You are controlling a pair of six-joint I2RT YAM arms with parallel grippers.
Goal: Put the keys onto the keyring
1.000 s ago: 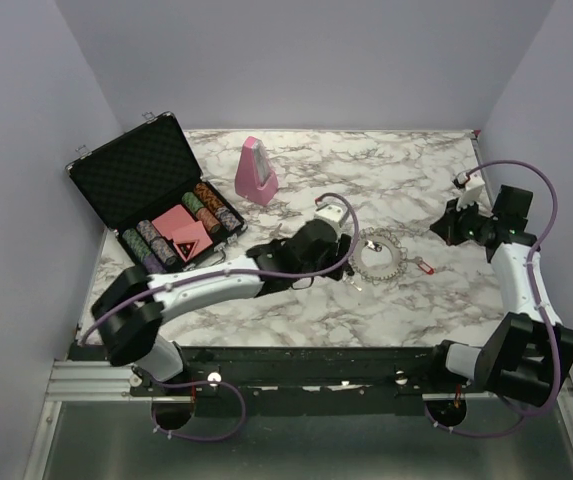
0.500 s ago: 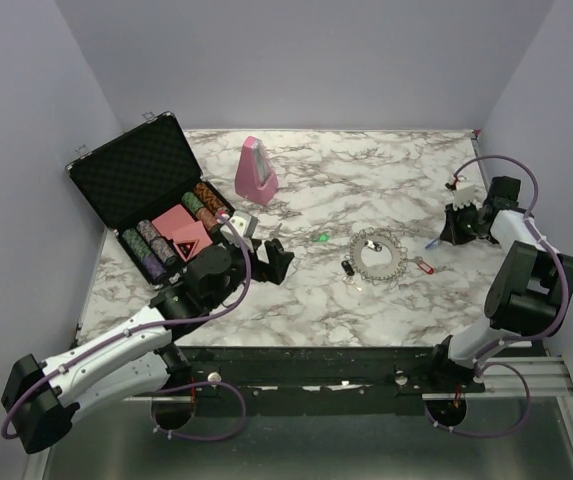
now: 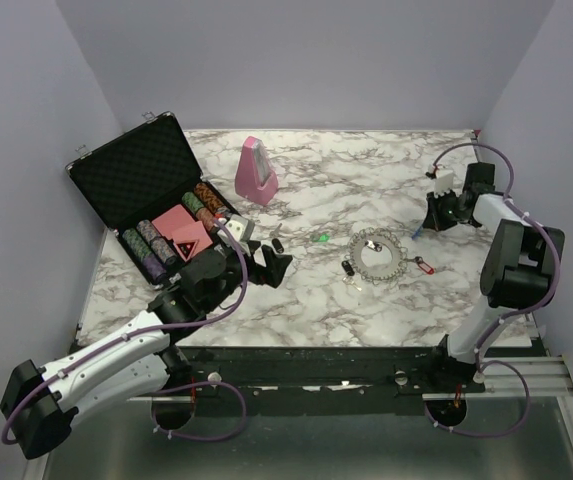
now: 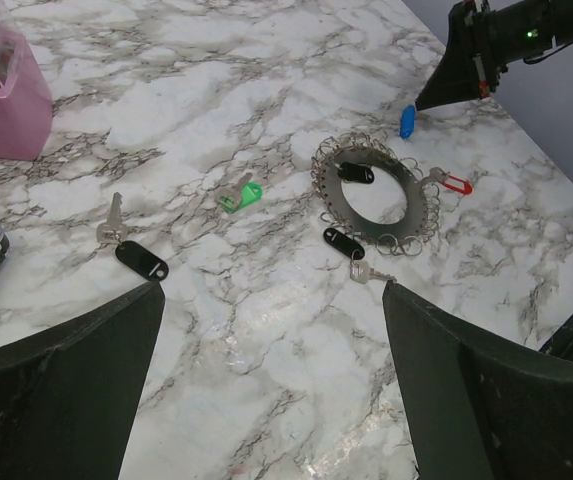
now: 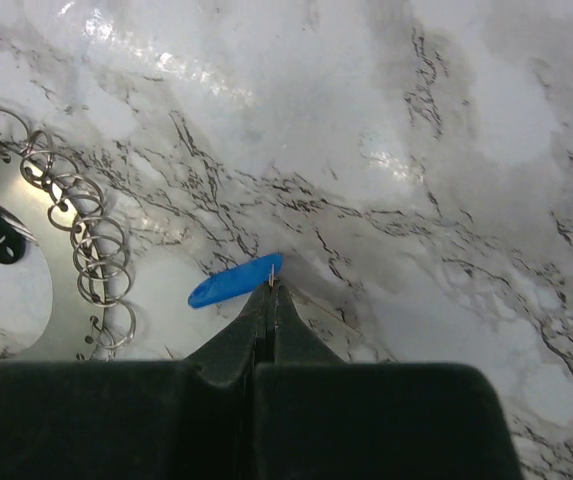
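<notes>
The keyring (image 3: 378, 238) lies flat on the marble at centre right, a silvery ring edged with small split rings; it also shows in the left wrist view (image 4: 418, 206) and the right wrist view (image 5: 97, 243). My right gripper (image 3: 432, 221) is shut on the metal end of a blue key (image 5: 234, 279), just right of the ring and low over the table. A red key and black keys (image 4: 343, 241) (image 4: 138, 258) lie at the ring, a green key and a black key loose. One black key (image 4: 356, 173) lies inside the ring. My left gripper (image 3: 271, 262) is open and empty, left of the ring.
A pink metronome (image 3: 255, 172) stands at the back centre. An open black poker-chip case (image 3: 156, 200) sits at the back left. The table's right edge is close to the right arm.
My left arm has pulled back from the ring to the left. My right gripper has come down toward the table, with the blue key at its tips.
</notes>
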